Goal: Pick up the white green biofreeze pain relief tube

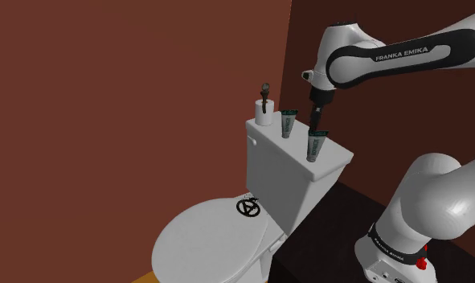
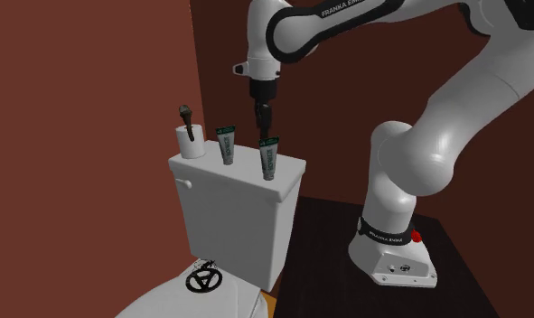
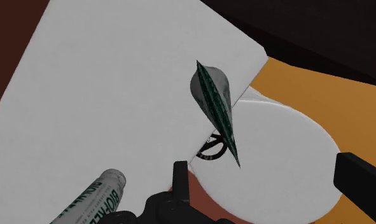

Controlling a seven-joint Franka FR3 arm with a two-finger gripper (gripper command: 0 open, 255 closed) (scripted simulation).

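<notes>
Biofreeze tube (image 1: 313,145) upright at tank (image 1: 285,178) edge.

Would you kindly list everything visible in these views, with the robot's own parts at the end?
toilet: one, white, against the wall, lid closed
tubes: two, white and green, upright on the tank top; near tube toward the shoulder view's right end, far tube mid-top
cylinder: one, white, at the tank top's far corner
dark object: one, standing in the cylinder
ring-shaped item: one, black, on the toilet lid
walls: reddish brown
floor: orange beside the toilet
platform: one, dark, under the stand
arm: one, white with dark joints
gripper: one, black, open, just above the near tube
</notes>
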